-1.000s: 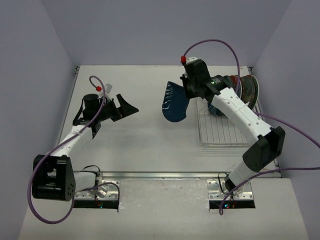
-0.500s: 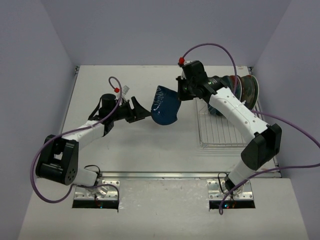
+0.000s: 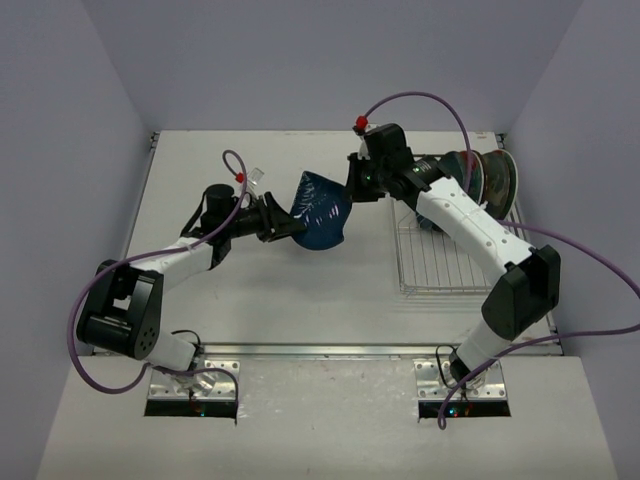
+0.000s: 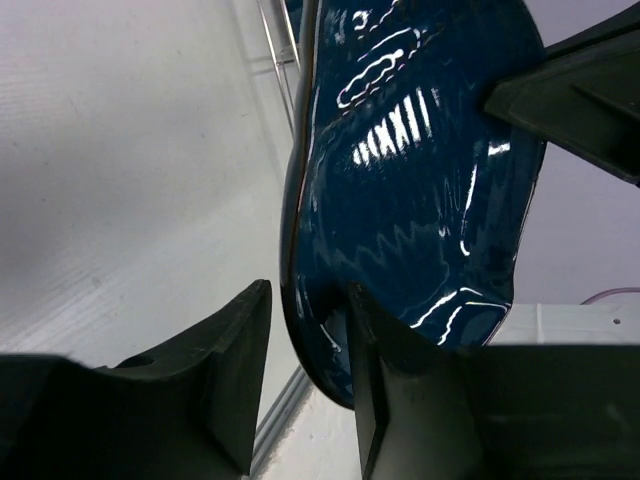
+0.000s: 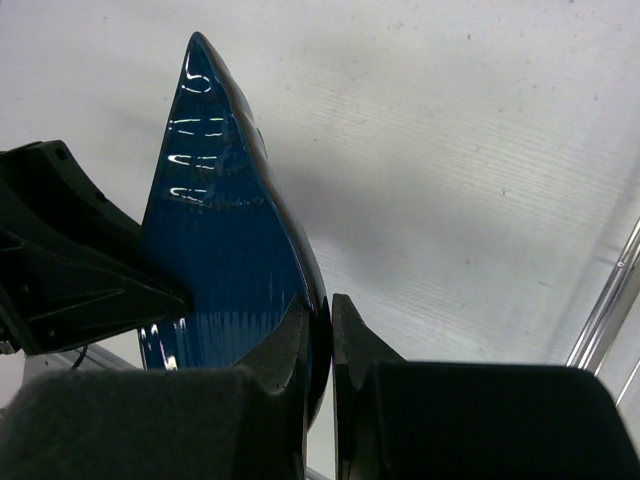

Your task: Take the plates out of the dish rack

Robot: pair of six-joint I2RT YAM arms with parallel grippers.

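Note:
A dark blue plate (image 3: 320, 212) with pale markings hangs on edge above the table, between the two arms. My right gripper (image 3: 350, 190) is shut on its rim; in the right wrist view both fingers pinch the plate's (image 5: 220, 260) edge at the gripper (image 5: 320, 325). My left gripper (image 3: 290, 225) straddles the opposite rim. Seen from the left wrist, the gripper (image 4: 308, 340) has one finger against the plate's (image 4: 420, 200) face and a narrow gap at the other. The silver wire dish rack (image 3: 440, 260) lies at the right, with several plates (image 3: 490, 178) upright at its far end.
Purple cables loop above both arms. The rack's wire edge (image 4: 280, 50) shows behind the plate in the left wrist view. Walls close in the table at the back and both sides.
The left arm swung right to the plate and its jaws narrowed around the rim. The right arm carried the plate a little leftward, away from the rack.

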